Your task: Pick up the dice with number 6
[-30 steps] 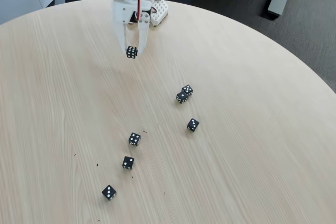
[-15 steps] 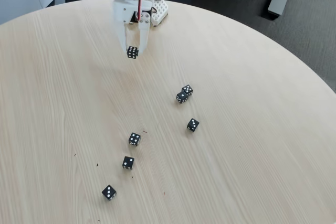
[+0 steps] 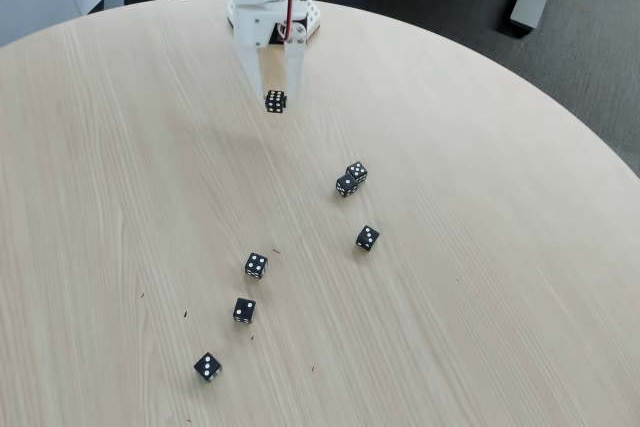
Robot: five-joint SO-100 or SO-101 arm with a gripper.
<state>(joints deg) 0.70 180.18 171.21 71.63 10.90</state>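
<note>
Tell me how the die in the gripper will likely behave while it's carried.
The die looks hard and small, so probably stiff and light. The gripper pinches it at the fingertips, so smooth faces might slip. If dropped, it would likely tumble on the table.

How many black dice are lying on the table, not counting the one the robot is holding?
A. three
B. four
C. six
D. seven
C. Six lie on the table: a touching pair, one die just below it, and three more toward the lower left at and. The gripper holds a seventh die up.
</note>
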